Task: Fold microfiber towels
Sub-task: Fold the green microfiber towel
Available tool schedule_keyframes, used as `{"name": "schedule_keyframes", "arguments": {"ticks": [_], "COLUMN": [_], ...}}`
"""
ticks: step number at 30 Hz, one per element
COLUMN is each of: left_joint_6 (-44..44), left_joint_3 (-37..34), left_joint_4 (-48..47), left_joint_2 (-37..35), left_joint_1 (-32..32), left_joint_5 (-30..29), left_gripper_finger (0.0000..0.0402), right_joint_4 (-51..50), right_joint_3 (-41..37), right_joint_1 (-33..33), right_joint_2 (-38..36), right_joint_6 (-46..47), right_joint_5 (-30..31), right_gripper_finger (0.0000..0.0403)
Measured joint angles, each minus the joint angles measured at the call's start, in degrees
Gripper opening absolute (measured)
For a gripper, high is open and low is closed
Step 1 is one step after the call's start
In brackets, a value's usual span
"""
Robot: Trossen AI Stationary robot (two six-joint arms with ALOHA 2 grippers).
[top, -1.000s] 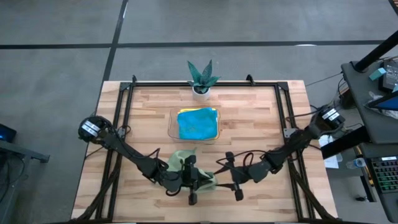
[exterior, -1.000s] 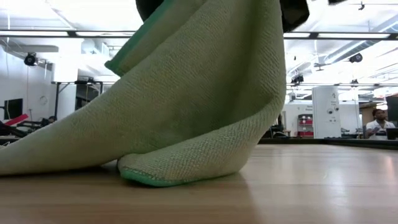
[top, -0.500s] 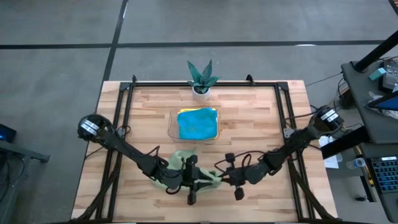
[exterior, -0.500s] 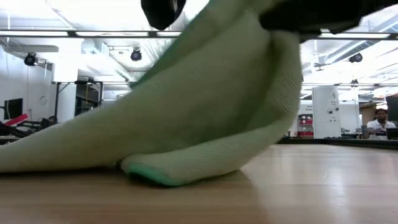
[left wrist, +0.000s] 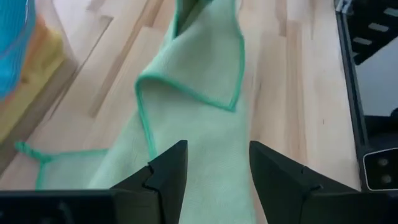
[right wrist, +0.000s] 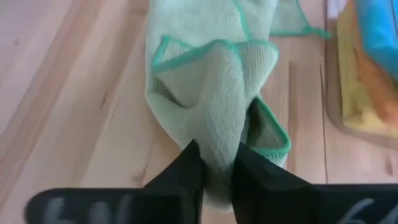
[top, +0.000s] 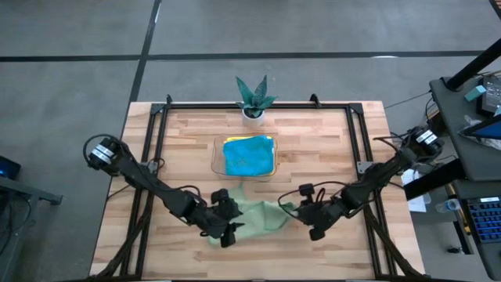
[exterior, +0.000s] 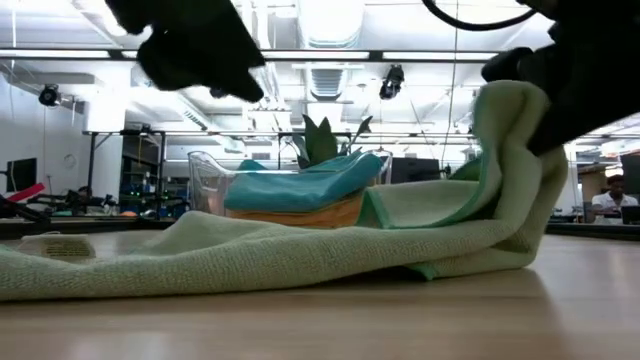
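Note:
A pale green microfiber towel [top: 258,219] lies stretched left to right on the wooden table near its front edge; it also shows in the low view [exterior: 300,255]. My left gripper [top: 229,229] hovers open over the towel's left part [left wrist: 199,124], clear of it in the low view [exterior: 200,50]. My right gripper [top: 297,213] is shut on the towel's right end. A teal towel [top: 249,157] tops a stack of yellow and orange towels in the clear tray [top: 216,157]. My right gripper pinches a bunched fold at the towel's right end [right wrist: 217,149] between its two fingers, several layers together. The fingers come slanting down from the table's right side. That end [exterior: 510,110] is raised off the table; the remaining cloth lies slack on the wood.
The clear tray [exterior: 200,170] of folded towels stands mid-table behind the green towel. A small potted plant [top: 253,98] sits at the far edge. Black frame rails [top: 153,157] run along the table's left and right sides. A person [exterior: 610,195] sits far off in the room.
The towel hung in a raised heap from my left gripper; now it lies low and drawn out along the table. My left gripper has come off it and moved toward the left edge, tipping down. My right gripper has taken the right end and moved toward the right edge.

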Motion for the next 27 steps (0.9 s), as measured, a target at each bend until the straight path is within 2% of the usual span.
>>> {"name": "schedule_keyframes", "arguments": {"ticks": [2,8,11,16,19,21,27], "left_joint_6": [-1.7,-9.63,-16.11,-29.87,-41.8,-46.67,-47.16], "left_joint_3": [-0.68,-2.68,-2.81,-2.02,-3.05,-3.81,-3.96], "left_joint_4": [0.5,-0.08,-4.97,-18.64,-21.74,-21.38,-17.68], "left_joint_2": [0.74,2.54,2.56,1.67,1.55,2.18,3.82], "left_joint_1": [0.0,-1.99,-3.97,-7.08,-8.12,-8.7,-9.03], "left_joint_5": [0.36,10.32,15.93,19.39,19.35,18.84,14.78], "left_gripper_finger": [0.0157,0.0157,0.0157,0.0157,0.0157,0.0157,0.0157], "right_joint_4": [-1.58,-4.85,-4.86,-3.52,-1.88,-0.71,0.05], "right_joint_3": [-0.04,-0.09,-0.09,-0.09,-0.11,-0.11,0.23], "right_joint_1": [0.02,0.0,-0.02,-0.79,-0.85,-0.97,-1.44], "right_joint_2": [-0.25,-1.48,-2.72,-4.13,-4.31,-4.32,-4.32], "right_joint_6": [1.01,2.85,2.87,3.13,3.12,2.89,3.38], "right_joint_5": [-0.01,0.06,0.46,2.78,6.87,8.55,9.93], "right_gripper_finger": [0.0071,0.015,0.0184,0.0221,0.0233,0.0238,0.0241]}}
